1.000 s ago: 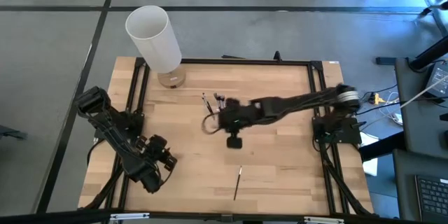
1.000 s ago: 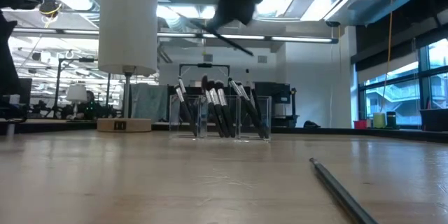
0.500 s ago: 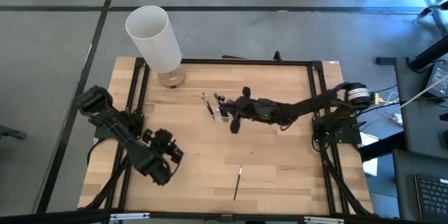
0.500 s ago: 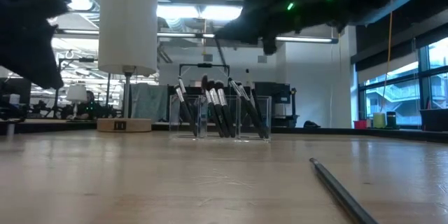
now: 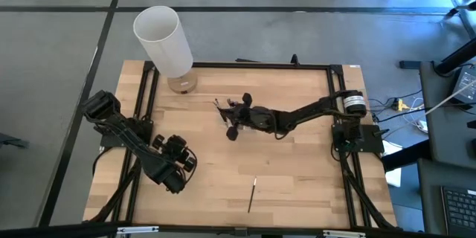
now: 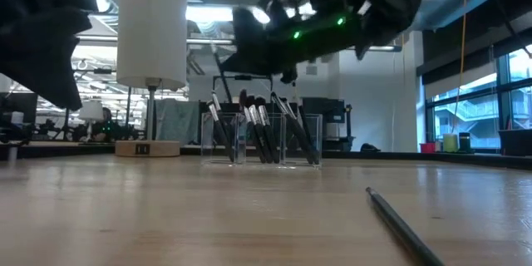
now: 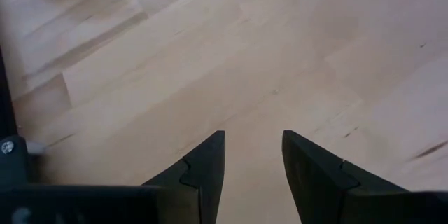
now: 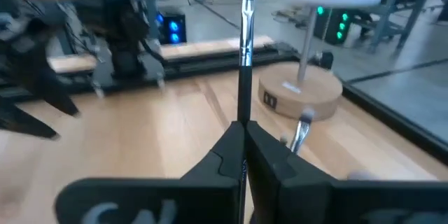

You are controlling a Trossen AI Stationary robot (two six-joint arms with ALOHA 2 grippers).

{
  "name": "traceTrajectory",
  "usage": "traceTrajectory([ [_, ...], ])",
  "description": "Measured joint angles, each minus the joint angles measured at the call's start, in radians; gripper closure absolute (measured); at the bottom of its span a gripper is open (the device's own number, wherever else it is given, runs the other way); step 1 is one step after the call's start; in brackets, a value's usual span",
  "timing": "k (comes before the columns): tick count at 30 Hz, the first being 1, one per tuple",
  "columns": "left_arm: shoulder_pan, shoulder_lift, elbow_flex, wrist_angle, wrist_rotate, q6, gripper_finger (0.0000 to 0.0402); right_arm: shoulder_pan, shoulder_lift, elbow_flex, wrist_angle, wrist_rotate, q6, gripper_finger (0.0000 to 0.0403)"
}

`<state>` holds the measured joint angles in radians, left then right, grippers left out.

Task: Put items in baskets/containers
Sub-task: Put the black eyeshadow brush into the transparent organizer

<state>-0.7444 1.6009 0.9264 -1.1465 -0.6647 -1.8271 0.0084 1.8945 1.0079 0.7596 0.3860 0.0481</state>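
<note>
right gripper: the right gripper (image 8: 241,129) has its fingers pressed together, pinching a thin dark makeup brush with a silver ferrule (image 8: 245,56) by the middle of its handle.
brush axis: it stands about upright across the fingertips, bristle end up.
landmark: the small clear plastic organizer (image 6: 262,140), already full of dark brushes.
key relation: the gripper hangs just above the organizer, so I'd guess the brush has to go down into it.
left gripper: the left gripper (image 7: 252,161) sits well away from the organizer, fingers spread, holding nothing.
leftover: one dark pencil-like stick (image 5: 253,193) lies flat, well apart from the organizer, nearer the left arm.
writing: nothing I can read anywhere.
</note>
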Motion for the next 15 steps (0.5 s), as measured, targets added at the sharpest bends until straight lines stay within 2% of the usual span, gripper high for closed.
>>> traceTrajectory([
  [6, 0.0, 0.0, 0.0, 0.002, 0.021, -0.008, 0.0263, -0.001, 0.039, 0.058, -0.061, 0.059, 0.001, 0.038],
  [15, 0.0, 0.0, 0.0, 0.003, 0.023, -0.01, 0.0263, 0.0, 0.043, 0.069, -0.135, 0.075, 0.035, 0.0319],
])
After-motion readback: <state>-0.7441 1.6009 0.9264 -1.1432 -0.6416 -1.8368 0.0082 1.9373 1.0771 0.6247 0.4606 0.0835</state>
